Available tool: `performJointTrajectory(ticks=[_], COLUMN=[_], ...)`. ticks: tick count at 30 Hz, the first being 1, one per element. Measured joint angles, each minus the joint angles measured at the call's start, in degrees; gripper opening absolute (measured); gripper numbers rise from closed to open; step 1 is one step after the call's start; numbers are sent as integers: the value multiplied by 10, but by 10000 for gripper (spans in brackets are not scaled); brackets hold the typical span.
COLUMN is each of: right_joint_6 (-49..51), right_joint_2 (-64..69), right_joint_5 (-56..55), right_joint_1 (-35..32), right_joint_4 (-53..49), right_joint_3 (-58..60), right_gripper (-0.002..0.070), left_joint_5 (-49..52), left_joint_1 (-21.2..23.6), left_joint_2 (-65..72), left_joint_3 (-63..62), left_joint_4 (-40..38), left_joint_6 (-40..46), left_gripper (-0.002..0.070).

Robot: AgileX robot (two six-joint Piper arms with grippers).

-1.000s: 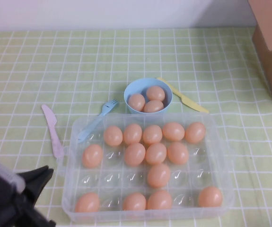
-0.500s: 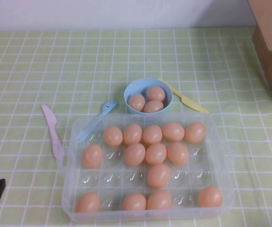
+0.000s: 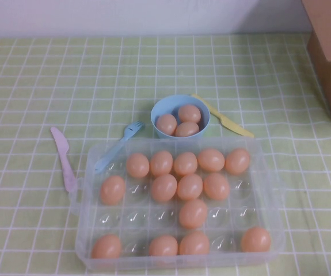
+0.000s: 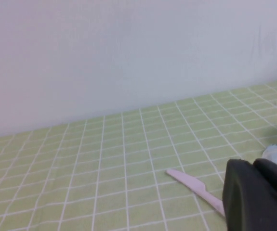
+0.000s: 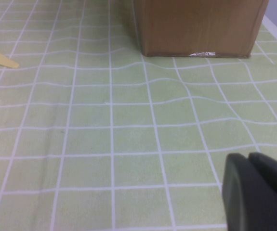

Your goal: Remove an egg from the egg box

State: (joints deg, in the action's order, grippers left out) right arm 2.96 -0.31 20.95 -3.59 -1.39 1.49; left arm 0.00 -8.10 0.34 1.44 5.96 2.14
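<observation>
- Knife [image 3: 64, 158], pink, lies on the cloth at the egg box's nine o'clock; the left gripper [image 4: 258, 195] shows only in its wrist view, hanging above this knife, holding nothing; its fingers are fully shut.
- Fork [image 3: 117, 146], blue, rests against the box's ten o'clock corner.
- Egg box [image 3: 271, 198] holds fourteen eggs; an egg [image 3: 193, 213] sits near its centre, untouched.
- Bowl [image 3: 160, 109] at twelve o'clock already carries three eggs.
- Progress, as I judge it: neither arm is near the box, so this removal is not begun.
- Right gripper [image 5: 256, 195] hovers over bare cloth near the cardboard box [image 5: 198, 26], empty; fingers fully shut.
</observation>
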Motion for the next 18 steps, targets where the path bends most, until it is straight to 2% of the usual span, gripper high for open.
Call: performJointTrajectory(ticks=[12,18], right_joint_6=[0,0], right_joint_2=[0,0], right_joint_5=[0,0], right_joint_1=[0,0], right_joint_4=[0,0], right_joint_3=[0,0], right_gripper=[-18,-18], left_joint_5=[139,166], left_joint_1=[0,0], left_joint_2=[-9,-9], left_joint_3=[0,0], left_joint_4=[0,0], left_joint_6=[0,0], left_gripper=[-3,-3])
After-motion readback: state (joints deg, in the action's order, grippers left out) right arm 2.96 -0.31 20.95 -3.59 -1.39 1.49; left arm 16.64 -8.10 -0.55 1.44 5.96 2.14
